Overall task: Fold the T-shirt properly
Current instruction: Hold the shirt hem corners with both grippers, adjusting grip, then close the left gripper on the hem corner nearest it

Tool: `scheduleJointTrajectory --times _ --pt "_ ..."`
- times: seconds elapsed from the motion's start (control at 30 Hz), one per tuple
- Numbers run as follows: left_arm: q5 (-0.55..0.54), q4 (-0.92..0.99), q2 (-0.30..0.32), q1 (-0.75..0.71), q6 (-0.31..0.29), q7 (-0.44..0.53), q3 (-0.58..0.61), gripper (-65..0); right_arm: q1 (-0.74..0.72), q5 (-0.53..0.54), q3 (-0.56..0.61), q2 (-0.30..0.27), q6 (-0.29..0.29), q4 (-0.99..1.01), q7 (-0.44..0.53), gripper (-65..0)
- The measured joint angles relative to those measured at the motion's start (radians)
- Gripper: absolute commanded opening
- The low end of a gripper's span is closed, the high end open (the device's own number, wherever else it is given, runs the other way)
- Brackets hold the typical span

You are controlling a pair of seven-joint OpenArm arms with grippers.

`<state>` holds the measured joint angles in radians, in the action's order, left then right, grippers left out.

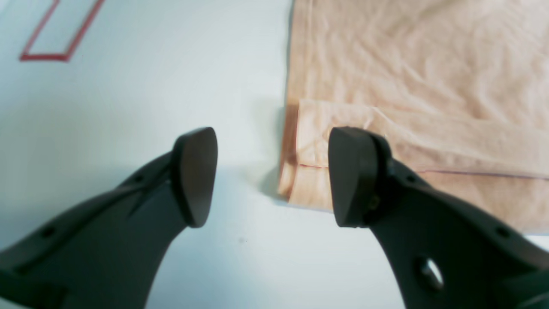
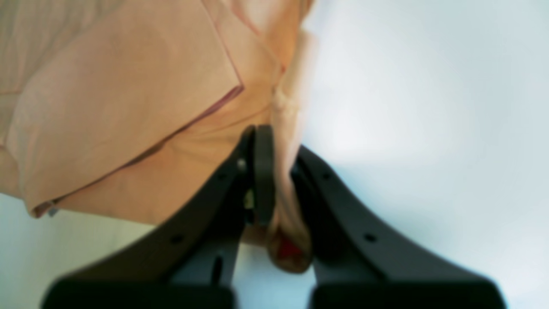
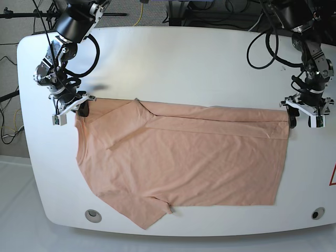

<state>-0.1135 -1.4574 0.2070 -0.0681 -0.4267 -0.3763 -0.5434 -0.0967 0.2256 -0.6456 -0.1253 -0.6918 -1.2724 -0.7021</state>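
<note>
The peach T-shirt (image 3: 184, 163) lies spread flat on the white table (image 3: 184, 58), with its far edge folded over into a long band. My right gripper (image 3: 79, 109) is at the shirt's far left corner. In the right wrist view the right gripper (image 2: 281, 180) is shut on a bunched ridge of T-shirt (image 2: 128, 107) fabric. My left gripper (image 3: 304, 119) hovers at the shirt's far right corner. In the left wrist view the left gripper (image 1: 274, 178) is open, one finger over the T-shirt (image 1: 407, 64) corner and the other over bare table.
A red tape outline (image 1: 60, 30) marks the table beside the left gripper, and a red mark (image 3: 333, 176) shows at the table's right edge. Two round fittings (image 3: 93, 213) (image 3: 315, 213) sit near the front edge. Cables (image 3: 257, 47) trail over the far right.
</note>
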Motion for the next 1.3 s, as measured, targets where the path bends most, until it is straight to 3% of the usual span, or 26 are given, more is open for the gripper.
scheduleJointTrajectory --times 0.87,1.3 --pt "0.01 0.216 0.011 0.039 -0.031 0.012 0.004 -26.3 0.023 0.026 0.002 -0.002 -0.007 0.002 0.009 -65.0" --pt "0.024 0.288 0.019 0.071 -0.045 0.064 0.014 -27.4 0.026 0.014 0.004 0.0 -0.008 0.001 0.018 -65.0"
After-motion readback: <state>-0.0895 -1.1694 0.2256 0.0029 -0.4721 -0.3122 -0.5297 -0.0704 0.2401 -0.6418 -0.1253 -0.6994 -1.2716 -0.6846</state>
